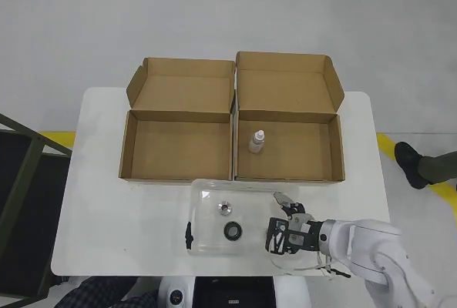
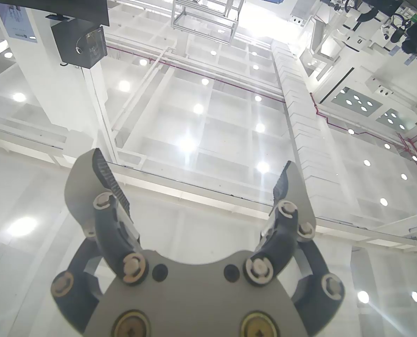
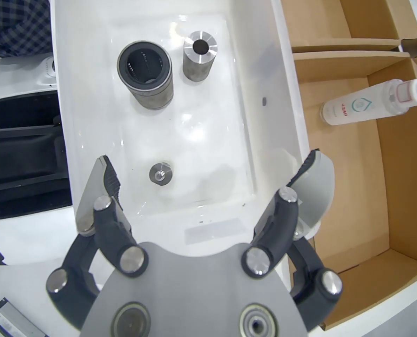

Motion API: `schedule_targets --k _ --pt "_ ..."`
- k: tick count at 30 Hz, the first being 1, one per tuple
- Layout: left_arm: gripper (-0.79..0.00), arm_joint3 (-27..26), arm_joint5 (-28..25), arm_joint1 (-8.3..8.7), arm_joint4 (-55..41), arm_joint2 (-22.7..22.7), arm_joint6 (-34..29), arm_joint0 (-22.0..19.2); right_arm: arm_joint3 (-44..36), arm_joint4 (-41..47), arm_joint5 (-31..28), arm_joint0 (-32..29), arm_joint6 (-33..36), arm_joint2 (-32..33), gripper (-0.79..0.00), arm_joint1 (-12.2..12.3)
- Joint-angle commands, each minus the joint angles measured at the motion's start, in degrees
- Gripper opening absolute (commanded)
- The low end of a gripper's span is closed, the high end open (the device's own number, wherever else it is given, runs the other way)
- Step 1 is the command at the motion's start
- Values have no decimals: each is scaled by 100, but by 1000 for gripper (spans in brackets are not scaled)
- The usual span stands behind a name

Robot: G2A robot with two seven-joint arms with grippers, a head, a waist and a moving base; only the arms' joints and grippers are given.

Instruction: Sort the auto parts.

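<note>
The right arm extends in from the lower right of the top view. Its right gripper (image 1: 280,225) is spread wide and empty over the right end of a clear plastic tray (image 1: 205,189) on the white surface (image 1: 112,192). A small round metal part (image 3: 161,173) lies in the tray between the fingers, nearer one.

Farther along, a dark cylindrical bearing (image 3: 147,75) and a bored steel cylinder (image 3: 198,55) stand side by side.

A white plastic bottle (image 1: 257,141) with a teal emblem and red lettering sits in the right-hand brown cardboard box (image 1: 309,154).

The left gripper (image 2: 191,163) points at the ceiling, released.
</note>
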Motion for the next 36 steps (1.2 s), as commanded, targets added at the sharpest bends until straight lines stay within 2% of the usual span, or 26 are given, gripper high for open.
schedule_targets --k 1,4,12,19,25,27,29,31,33,36 --pt "0 0 0 0 0 0 0 0 34 11 -10 11 58 -37 0 10" --pt "0 0 0 0 0 0 0 0 78 24 -35 46 145 -101 -12 28" --pt "0 0 0 0 0 0 0 0 188 -11 -109 200 420 -317 -163 71" --pt "0 0 0 0 0 0 0 0 362 -74 -149 398 801 -626 -225 94" --pt "0 0 0 0 0 0 0 0 536 -154 -93 569 901 -887 -225 134" --pt "0 0 0 0 0 0 0 0 586 -174 -74 626 920 -973 -265 151" --pt "0 0 0 0 0 0 0 0 640 -180 -54 682 940 -1053 -394 169" --pt "0 0 0 0 0 0 0 0 697 -172 -24 738 969 -1124 -425 188" --pt "0 0 0 0 0 0 0 0 743 -147 6 788 1000 -1186 -539 206" --pt "0 0 0 0 0 0 0 0 785 -96 46 849 1040 -1260 -662 240"
